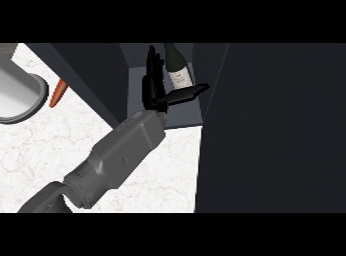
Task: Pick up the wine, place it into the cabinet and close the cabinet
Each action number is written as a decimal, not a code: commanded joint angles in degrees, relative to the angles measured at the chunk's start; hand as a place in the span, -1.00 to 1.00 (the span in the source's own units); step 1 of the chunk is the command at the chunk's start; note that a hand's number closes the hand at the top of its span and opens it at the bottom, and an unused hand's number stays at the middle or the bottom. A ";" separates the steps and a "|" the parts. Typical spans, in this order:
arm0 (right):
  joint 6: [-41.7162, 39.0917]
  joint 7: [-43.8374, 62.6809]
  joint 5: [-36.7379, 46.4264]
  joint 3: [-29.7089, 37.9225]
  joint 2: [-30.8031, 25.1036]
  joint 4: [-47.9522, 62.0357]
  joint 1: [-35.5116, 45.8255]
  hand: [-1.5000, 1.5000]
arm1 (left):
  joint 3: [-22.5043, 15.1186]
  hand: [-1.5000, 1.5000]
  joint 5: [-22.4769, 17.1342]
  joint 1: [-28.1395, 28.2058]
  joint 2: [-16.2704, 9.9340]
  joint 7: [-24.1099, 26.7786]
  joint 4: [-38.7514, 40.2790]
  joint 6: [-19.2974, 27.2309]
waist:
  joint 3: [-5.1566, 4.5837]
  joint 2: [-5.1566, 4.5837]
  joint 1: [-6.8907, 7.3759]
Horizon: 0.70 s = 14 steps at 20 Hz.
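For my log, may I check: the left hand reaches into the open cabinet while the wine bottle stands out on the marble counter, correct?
Not quite. The head view shows the wine bottle inside the cabinet, beside the left hand, not on the counter. The rest holds: the hand reaches into the open cabinet.

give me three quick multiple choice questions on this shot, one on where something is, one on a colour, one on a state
1. Where is the wine bottle?
a) lying on the counter
b) upright inside the cabinet
c) on a plate

2. What colour is the slim thing on the counter beside the grey cylinder?
a) orange
b) blue
c) green

3. How is the cabinet?
a) shut
b) open
c) tipped over

Answers:
1 b, the bottle stands in the compartment next to the left hand.
2 a, it shows orange against the pale marble.
3 b, its inside is in plain view, with the arm reaching in.
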<state>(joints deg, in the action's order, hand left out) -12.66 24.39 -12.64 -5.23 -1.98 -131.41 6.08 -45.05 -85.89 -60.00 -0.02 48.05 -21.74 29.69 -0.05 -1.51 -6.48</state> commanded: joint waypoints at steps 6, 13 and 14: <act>0.98 1.80 -0.47 1.02 -0.31 -0.18 0.78 -1.00 | -4.40 -1.00 -3.58 2.40 0.01 2.70 -9.42 3.40 | 0.04 0.63 1.81; 0.76 2.52 -1.81 3.17 -1.43 1.37 2.69 -1.00 | -7.64 -1.00 -3.57 4.06 0.01 3.67 -10.09 -0.79 | 0.04 0.82 3.35; 2.68 5.70 -0.69 0.09 -0.29 -5.31 -0.23 -1.00 | -6.98 -1.00 -3.55 5.66 0.01 5.40 -10.02 -0.61 | 0.02 1.08 3.58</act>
<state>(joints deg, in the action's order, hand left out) -10.58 27.89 -12.38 -4.81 -2.12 -132.70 7.58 -51.16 -89.27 -55.27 -0.07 51.73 -30.70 28.76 -0.03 -0.77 -3.68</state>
